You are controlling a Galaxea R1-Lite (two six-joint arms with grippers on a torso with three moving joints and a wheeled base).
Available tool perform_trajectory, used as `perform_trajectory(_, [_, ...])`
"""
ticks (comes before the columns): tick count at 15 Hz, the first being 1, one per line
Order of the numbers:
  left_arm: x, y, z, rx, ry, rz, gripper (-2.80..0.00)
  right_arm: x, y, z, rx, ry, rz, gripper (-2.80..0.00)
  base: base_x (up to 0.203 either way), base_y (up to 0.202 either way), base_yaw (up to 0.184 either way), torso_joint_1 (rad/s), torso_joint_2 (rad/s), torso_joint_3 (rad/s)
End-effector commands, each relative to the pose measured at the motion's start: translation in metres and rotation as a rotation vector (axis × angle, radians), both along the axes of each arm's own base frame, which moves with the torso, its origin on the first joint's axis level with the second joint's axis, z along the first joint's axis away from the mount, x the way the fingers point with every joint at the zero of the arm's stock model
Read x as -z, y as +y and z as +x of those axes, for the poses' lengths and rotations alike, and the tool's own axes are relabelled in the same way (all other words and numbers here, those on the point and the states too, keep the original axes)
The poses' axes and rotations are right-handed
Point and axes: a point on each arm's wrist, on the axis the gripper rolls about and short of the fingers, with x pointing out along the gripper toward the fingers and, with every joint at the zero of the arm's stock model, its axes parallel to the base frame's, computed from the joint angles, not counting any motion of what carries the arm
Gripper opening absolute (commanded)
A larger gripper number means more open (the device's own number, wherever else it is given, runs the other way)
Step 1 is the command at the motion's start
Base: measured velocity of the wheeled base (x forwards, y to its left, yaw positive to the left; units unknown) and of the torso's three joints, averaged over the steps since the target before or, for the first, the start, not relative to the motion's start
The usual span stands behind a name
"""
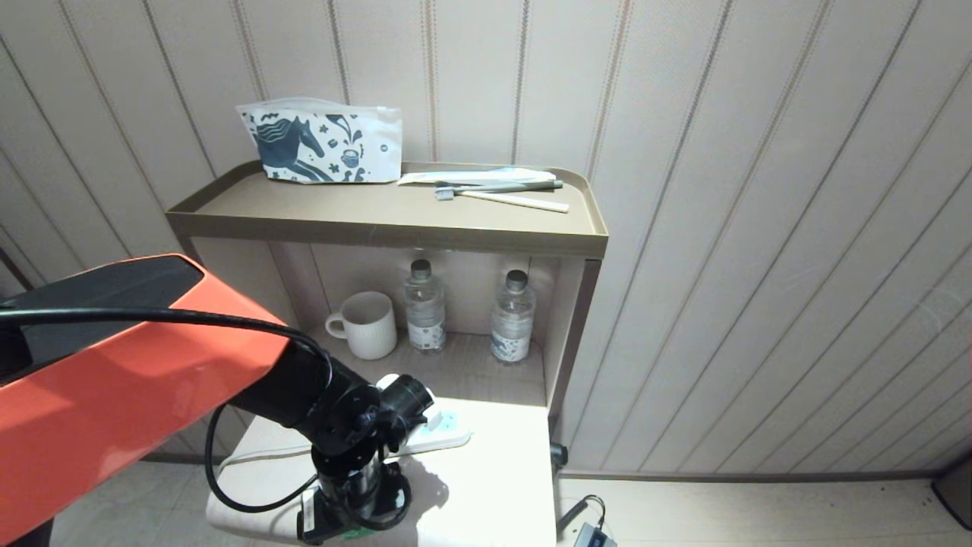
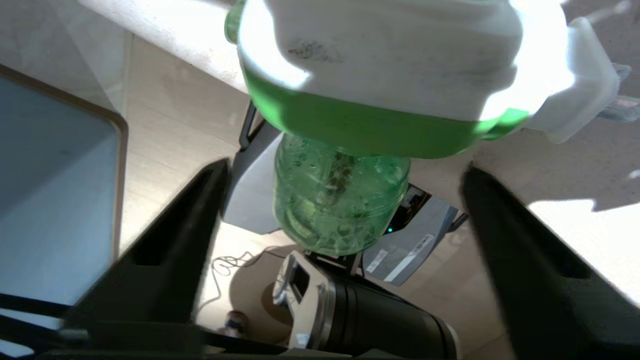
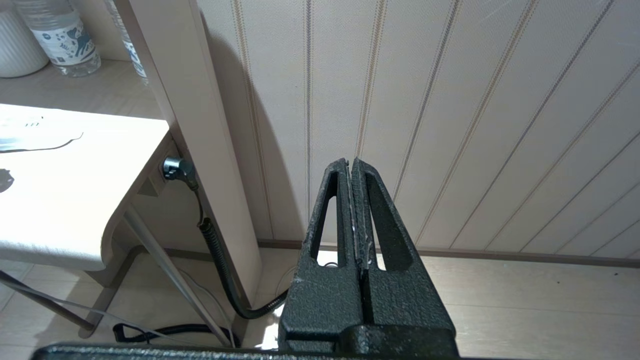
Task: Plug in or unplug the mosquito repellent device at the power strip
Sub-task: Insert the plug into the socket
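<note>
Your mosquito repellent device (image 2: 390, 100), white body over green band and translucent bottle, sits at the near edge of the white table (image 1: 493, 486), close to the power strip (image 1: 448, 433). Your left gripper (image 2: 345, 175) flanks it with fingers (image 2: 200, 210) spread wide, clear of its sides, gripping nothing. Your right gripper (image 3: 353, 172) hangs pressed closed near the panelled wall (image 3: 450, 100).

Hotel-style room, striped panelled wall (image 1: 759, 190), brown bedside shelf unit (image 1: 380, 220) at frame centre, toiletry pouch (image 1: 323, 144), toothbrushes (image 1: 493, 190), mug (image 1: 367, 324), water bottles (image 1: 425, 308).
</note>
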Motion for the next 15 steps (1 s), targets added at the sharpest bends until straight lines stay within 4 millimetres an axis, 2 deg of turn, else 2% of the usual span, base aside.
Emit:
perform_trajectory(1, [0.004,-0.001,0.002,-0.007,0.000,0.005,-2.80,0.000,0.000,0.000,0.000,-0.001,0.000,-2.80,0.000,0.000,0.000,0.000,0.00,0.000])
perform_trajectory(10, [0.003,0.005,0.005,-0.019,0.002,0.005,-2.80,0.000,0.000,0.000,-0.002,-0.001,0.000,-2.80,0.000,0.000,0.000,0.000,0.00,0.000])
perform_trajectory(13, [-0.036,0.006,-0.007,0.004,-0.093,-0.056,-2.80,0.000,0.000,0.000,0.000,-0.001,0.000,-2.80,0.000,0.000,0.000,0.000,0.00,0.000])
perform_trajectory(15, [-0.063,0.005,-0.030,0.062,-0.157,-0.092,-2.80,0.000,0.000,0.000,0.000,0.000,0.000,-2.80,0.000,0.000,0.000,0.000,0.00,0.000])
